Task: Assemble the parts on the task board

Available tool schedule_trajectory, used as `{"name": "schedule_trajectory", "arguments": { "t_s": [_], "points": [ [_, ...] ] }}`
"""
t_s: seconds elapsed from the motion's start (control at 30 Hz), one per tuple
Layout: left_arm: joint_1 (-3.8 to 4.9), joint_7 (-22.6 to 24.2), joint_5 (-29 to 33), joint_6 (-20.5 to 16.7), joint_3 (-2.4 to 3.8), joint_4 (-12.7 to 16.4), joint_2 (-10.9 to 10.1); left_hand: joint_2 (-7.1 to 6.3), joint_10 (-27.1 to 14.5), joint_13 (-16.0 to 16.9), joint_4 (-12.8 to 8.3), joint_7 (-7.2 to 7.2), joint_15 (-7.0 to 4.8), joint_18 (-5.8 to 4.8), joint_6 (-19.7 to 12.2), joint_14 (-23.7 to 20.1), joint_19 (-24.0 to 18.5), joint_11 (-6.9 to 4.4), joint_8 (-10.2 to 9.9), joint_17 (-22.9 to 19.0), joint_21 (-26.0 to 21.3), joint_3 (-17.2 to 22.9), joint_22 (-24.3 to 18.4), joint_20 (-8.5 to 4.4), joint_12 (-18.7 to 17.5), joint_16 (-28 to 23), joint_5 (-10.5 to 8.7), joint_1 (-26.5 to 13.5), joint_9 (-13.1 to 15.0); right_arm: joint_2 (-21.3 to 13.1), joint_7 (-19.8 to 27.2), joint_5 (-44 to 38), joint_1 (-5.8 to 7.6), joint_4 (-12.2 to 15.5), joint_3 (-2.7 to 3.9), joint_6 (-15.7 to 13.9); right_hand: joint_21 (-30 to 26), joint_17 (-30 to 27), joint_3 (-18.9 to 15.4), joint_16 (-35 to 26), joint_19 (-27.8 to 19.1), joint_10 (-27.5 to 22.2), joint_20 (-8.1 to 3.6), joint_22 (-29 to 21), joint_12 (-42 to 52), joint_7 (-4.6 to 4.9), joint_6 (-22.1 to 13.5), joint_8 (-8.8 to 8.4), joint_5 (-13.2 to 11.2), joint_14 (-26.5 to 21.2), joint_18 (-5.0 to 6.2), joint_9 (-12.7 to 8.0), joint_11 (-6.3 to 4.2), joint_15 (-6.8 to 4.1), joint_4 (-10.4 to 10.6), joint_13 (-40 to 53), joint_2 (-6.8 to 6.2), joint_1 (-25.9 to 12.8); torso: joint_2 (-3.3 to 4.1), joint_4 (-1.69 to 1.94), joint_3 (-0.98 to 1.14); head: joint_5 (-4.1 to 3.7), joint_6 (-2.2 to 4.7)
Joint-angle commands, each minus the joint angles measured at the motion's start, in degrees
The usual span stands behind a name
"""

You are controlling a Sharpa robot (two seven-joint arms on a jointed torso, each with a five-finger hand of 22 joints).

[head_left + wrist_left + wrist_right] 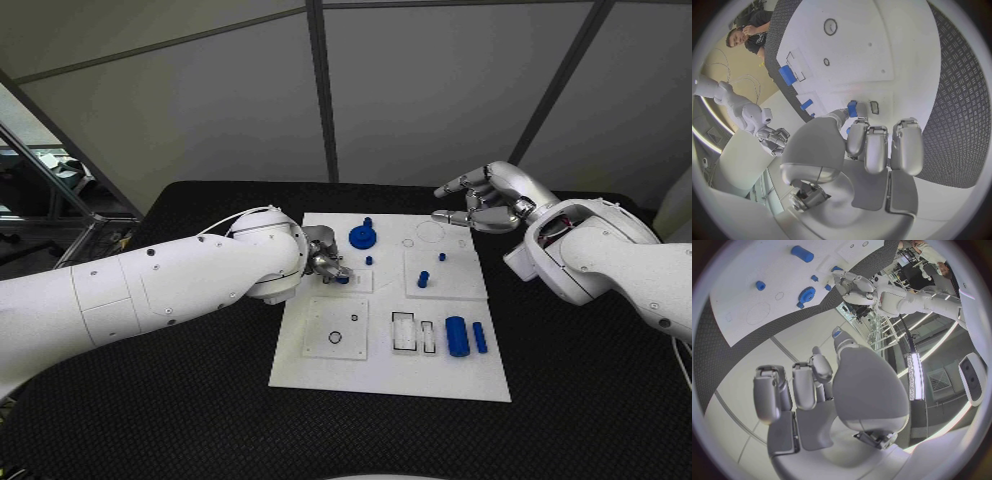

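Two blue cylinders (463,336) are seen lying at the near right of the task board (389,375). Mid-board, a small blue part (852,108) is pinched by the left hand (326,262). Farther back, right hand (486,205) is raised off the board's far right corner, fingers loosely curled, nothing held.

— How many blue parts on the task board (389,385)?
— Seven that I can count: one round gear-like disc (362,237), two cylinders (456,336) lying side by side, four small pegs (424,280).
— And boards?
— One.
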Motion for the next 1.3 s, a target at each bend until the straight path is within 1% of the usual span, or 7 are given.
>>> {"name": "schedule_trajectory", "arguments": {
  "t_s": [0.03,0.2,0.3,0.43,0.57,0.7,1.3],
  "points": [
    [-0.17,-0.5,-0.2,1.6,-0.13,-0.2,0.2,0.34,0.3,7.3,-9.7,-0.22,-0.10,-0.71,0.2,4.5,0.3,0.06,0.1,9.8,0.3,10.0,2.7,-0.05,0.1,0.2,0.15,-0.2,0.1,0.1,0.2,-0.3,0.10,0.0,0.05,0.1,-0.3,0.0,0.1,-0.1,3.7,-0.1,-0.14,11.5,-0.1,-0.09,0.5,-0.01,0.0,2.4,0.15,0.0,-0.12,-0.32,0.3,0.0,0.21,-0.2,0.01,0.02,0.02,0.02,-0.10],
    [-0.19,-0.3,-0.2,1.5,-0.13,-0.7,0.6,0.03,0.3,7.4,-9.5,-0.30,-0.08,-0.73,0.3,4.5,0.3,0.06,0.0,9.9,0.4,10.0,2.8,-0.02,0.0,0.2,-0.72,-1.3,0.6,0.1,0.3,-0.3,0.10,0.0,0.05,0.1,-0.3,0.0,0.1,-0.2,3.6,-0.1,-0.15,11.4,-0.1,-0.10,0.5,-0.02,-0.1,2.4,0.17,0.0,-0.13,-0.32,0.3,-0.1,0.28,-0.3,0.01,0.00,0.05,0.04,-0.24],
    [-0.20,-0.4,0.0,2.2,-0.13,-1.1,0.8,-0.24,0.3,7.4,-8.4,-0.67,-0.19,-0.71,0.8,4.5,0.3,-0.19,-0.2,9.8,0.3,9.1,2.8,-0.07,-0.2,0.1,-6.17,-3.7,1.2,0.1,0.2,-0.3,0.10,0.0,0.05,0.2,-0.3,0.0,0.1,-0.2,3.6,-0.1,-0.15,11.4,-0.1,-0.10,0.5,-0.02,-0.1,2.4,0.17,0.0,-0.13,-0.32,0.3,-0.1,0.28,-0.3,0.00,0.00,0.05,0.06,-0.31],
    [-0.20,-0.7,0.4,2.9,-0.13,-1.6,1.1,-0.77,0.2,7.4,-6.0,-0.89,-0.27,-0.67,1.4,4.4,0.2,-0.31,-0.3,9.7,0.1,7.3,2.8,-0.12,-0.4,0.1,-9.34,-6.5,1.7,0.1,0.3,-0.3,0.10,0.0,0.05,0.2,-0.3,0.0,0.1,-0.2,3.6,-0.1,-0.15,11.4,-0.1,-0.10,0.5,-0.02,-0.1,2.4,0.17,0.0,-0.13,-0.32,0.3,-0.1,0.28,-0.3,0.00,0.01,0.05,0.05,-0.39],
    [-0.20,-0.9,0.5,3.2,-0.13,-2.0,1.4,-1.15,0.5,7.7,-3.8,-1.11,-0.42,-0.78,2.2,4.5,0.5,-0.49,-0.2,10.0,0.4,5.2,3.3,-0.27,0.1,0.3,-15.08,-8.2,2.5,0.1,0.2,-0.3,0.10,0.0,0.05,0.2,-0.3,0.0,0.1,-0.2,3.7,-0.1,-0.15,11.4,-0.1,-0.10,0.6,-0.03,-0.1,2.4,0.17,0.0,-0.13,-0.33,0.3,-0.1,0.31,-0.4,0.03,-0.01,0.06,0.03,-0.45],
    [-0.20,-0.9,0.6,3.3,-0.13,-2.3,1.7,-1.35,0.7,8.1,-1.9,-1.26,-0.54,-0.91,2.7,4.6,0.9,-0.61,0.0,10.3,0.7,3.5,3.9,-0.38,0.7,0.6,-18.10,-9.1,3.4,0.1,0.2,-0.3,0.10,0.0,0.05,0.2,-0.4,0.0,0.1,-0.2,3.6,-0.1,-0.16,11.4,-0.2,-0.10,0.6,-0.05,-0.1,2.4,0.18,0.0,-0.13,-0.34,0.4,-0.1,0.33,-0.5,0.00,-0.02,0.05,0.04,-0.45],
    [-0.19,-0.9,0.6,3.2,-0.12,-3.8,2.4,-2.21,1.1,8.5,1.8,-1.49,-0.77,-1.13,3.7,4.8,1.5,-0.81,0.3,10.8,1.2,0.1,5.0,-0.63,1.2,1.1,-19.70,-9.7,5.7,0.2,0.2,-0.3,0.10,-0.1,0.05,0.4,-0.5,-0.2,-0.2,-0.3,3.6,-0.1,-0.18,11.3,-0.2,-0.10,0.6,-0.16,-0.3,2.4,0.21,0.0,-0.12,-0.34,0.7,-0.2,0.29,-1.1,-0.02,0.03,0.07,-0.02,-0.52]
  ]
}}
